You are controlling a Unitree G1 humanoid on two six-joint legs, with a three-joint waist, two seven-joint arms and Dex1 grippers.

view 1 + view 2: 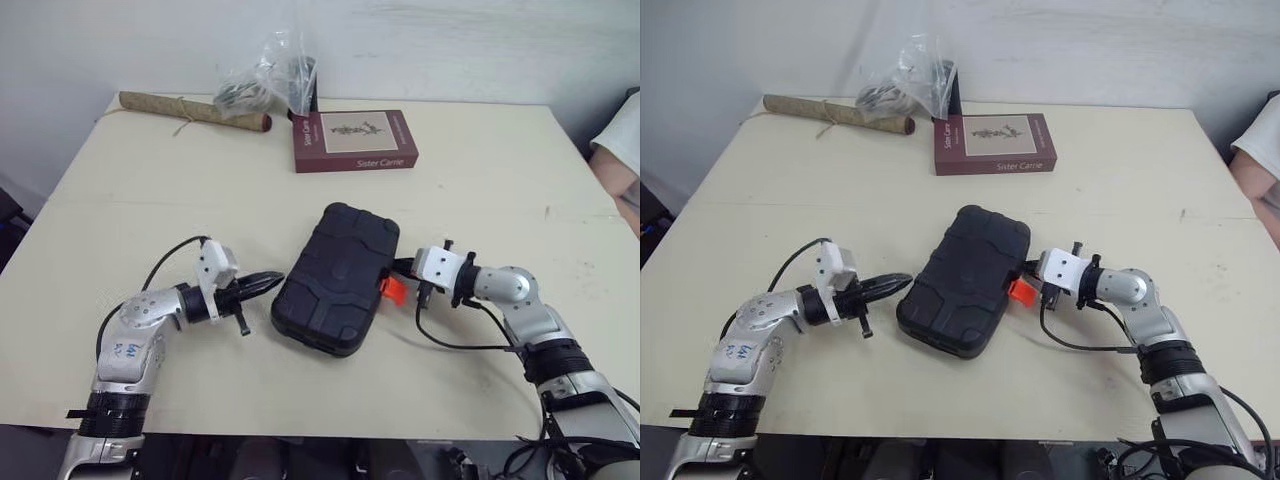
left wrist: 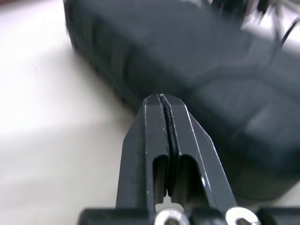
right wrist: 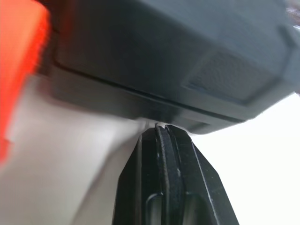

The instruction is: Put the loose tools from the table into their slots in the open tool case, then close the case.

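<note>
Cream table [image 1: 480,200] bears the shut black case [image 1: 335,278], lying between the two pincers. Left gripper [image 1: 272,279], fingers pressed together and empty, points at its side; right gripper [image 1: 398,266], likewise closed on nothing, noses the opposite side, an orange latch [image 1: 392,289] just beside its tips. Shell looks rigid, smooth, fairly heavy; the latch edge seems the best hold.

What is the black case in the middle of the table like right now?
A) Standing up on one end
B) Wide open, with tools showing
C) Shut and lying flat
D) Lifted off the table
C: the black case lies flat on the table with its lid down, so nothing of its inside shows.
</note>
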